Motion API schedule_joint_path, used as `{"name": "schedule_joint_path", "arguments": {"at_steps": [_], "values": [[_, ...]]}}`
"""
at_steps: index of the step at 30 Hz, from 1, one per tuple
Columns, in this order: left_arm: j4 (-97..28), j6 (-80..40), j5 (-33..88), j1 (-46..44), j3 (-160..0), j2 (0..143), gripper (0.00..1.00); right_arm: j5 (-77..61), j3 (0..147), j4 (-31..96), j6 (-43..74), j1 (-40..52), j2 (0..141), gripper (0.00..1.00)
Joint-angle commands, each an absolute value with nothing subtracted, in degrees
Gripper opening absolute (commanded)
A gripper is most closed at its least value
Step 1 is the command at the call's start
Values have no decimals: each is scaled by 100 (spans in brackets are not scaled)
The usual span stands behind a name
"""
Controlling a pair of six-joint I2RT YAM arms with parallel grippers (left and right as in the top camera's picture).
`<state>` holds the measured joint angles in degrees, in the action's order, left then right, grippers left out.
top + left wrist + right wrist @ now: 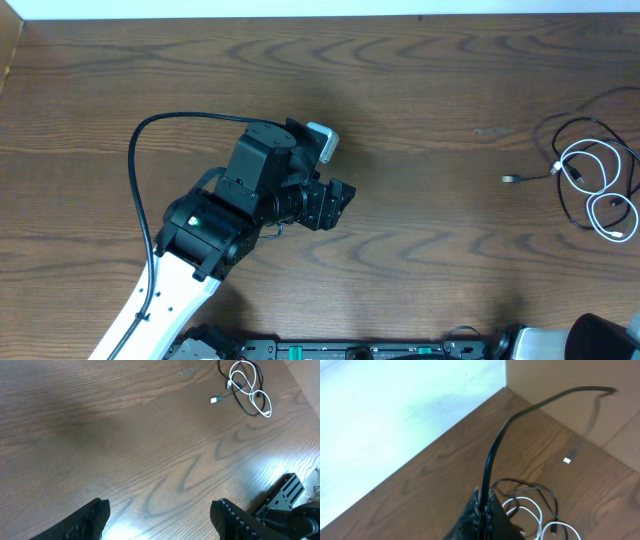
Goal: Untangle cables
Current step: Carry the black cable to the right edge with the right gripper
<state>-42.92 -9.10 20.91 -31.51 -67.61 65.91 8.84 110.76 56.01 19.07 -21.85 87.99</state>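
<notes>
The left gripper (160,511) hovers over bare wooden table (420,100) with its jaws spread wide and nothing between them. The right gripper (483,510), out of the overhead view, has its fingers pressed together on the black cable (492,455), which rises from them and arcs away toward a cardboard wall (570,380). Just beneath it lies the tangle, with the white cable (578,172) looped among black strands. The tangle sits at the table's far right edge, well apart from the left gripper, and a small plug (509,180) pokes out to its left.
</notes>
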Motion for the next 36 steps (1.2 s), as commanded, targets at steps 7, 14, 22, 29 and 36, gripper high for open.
{"name": "schedule_joint_path", "arguments": {"at_steps": [7, 14, 22, 29, 36], "values": [[-4329, -880, 2141, -3131, -6849, 6591, 69, 1656, 11089, 5437, 2025, -2220, 8755, 1], [-4366, -880, 2141, -3131, -6849, 6591, 70, 2742, 11089, 4475, 1999, -2220, 8755, 1], [-4368, -880, 2141, -3131, -6849, 6591, 69, 3352, 11089, 3638, 1752, -2220, 8755, 1], [-4368, -880, 2141, -3131, -6849, 6591, 68, 3575, 11089, 3400, 1573, -2211, 8755, 1], [-4366, -880, 2141, -3131, -6849, 6591, 68, 2545, 11067, 4735, 1579, -2209, 8882, 1]]}}
